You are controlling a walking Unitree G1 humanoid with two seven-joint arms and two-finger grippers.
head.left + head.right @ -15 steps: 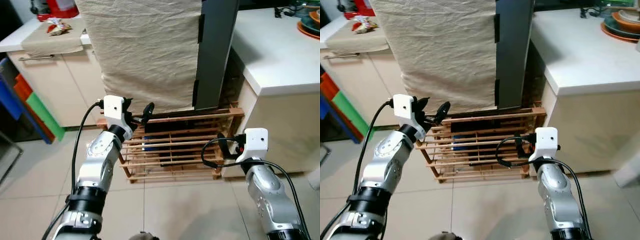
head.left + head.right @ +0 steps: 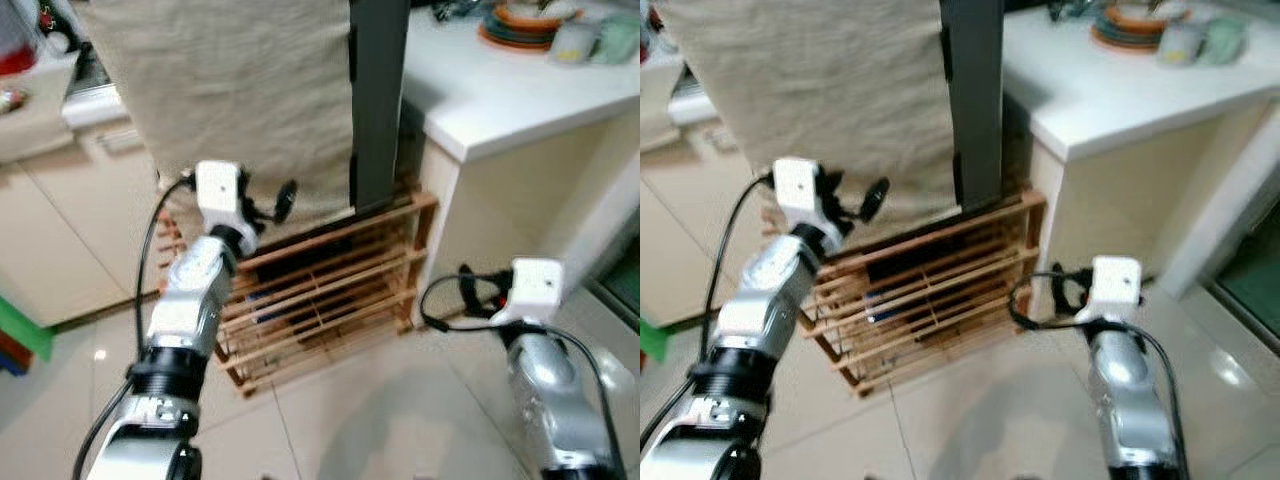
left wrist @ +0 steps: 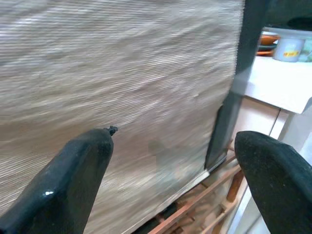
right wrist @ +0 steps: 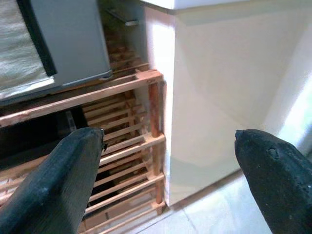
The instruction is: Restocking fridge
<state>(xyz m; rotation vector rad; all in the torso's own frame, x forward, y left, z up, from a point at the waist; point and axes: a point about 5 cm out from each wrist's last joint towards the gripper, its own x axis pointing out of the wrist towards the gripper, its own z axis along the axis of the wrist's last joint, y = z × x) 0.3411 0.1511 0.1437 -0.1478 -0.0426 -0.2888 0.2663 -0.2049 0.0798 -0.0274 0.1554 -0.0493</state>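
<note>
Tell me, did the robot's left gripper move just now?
Cannot tell. The camera swung, shifting everything; the left gripper is open before the beige cloth-covered fridge, above the wooden slatted rack.

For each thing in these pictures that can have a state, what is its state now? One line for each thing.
left gripper: open, empty, raised toward the cloth.
right gripper: open, empty, low beside the rack.
fridge: front covered by beige cloth.
wooden rack: standing on the floor under the fridge.
dishes: stacked on the white counter.
</note>
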